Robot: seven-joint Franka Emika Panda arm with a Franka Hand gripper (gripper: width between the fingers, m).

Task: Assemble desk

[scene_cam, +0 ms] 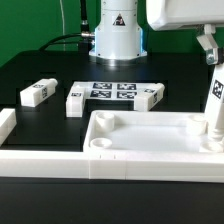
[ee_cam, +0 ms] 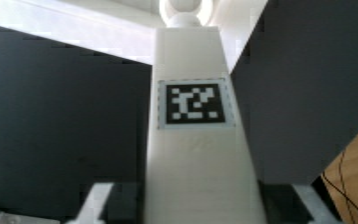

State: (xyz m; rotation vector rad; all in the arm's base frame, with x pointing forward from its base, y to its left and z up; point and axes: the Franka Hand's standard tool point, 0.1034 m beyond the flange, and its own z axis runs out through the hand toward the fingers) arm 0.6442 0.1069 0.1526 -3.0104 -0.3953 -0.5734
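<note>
Clamping one leg (scene_cam: 214, 100) upright at the desk top's (scene_cam: 140, 162) corner on the exterior view's right, the pincer (scene_cam: 207, 52) seems to be fitting the first; other sockets (scene_cam: 103, 144) look empty, and loose legs (scene_cam: 37, 93) lie on the bench (scene_cam: 40, 65).

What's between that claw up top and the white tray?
A tagged leg: the gripper holds it upright, its lower end at the corner of the desk top on the exterior view's right. The exterior view shows this.
</note>
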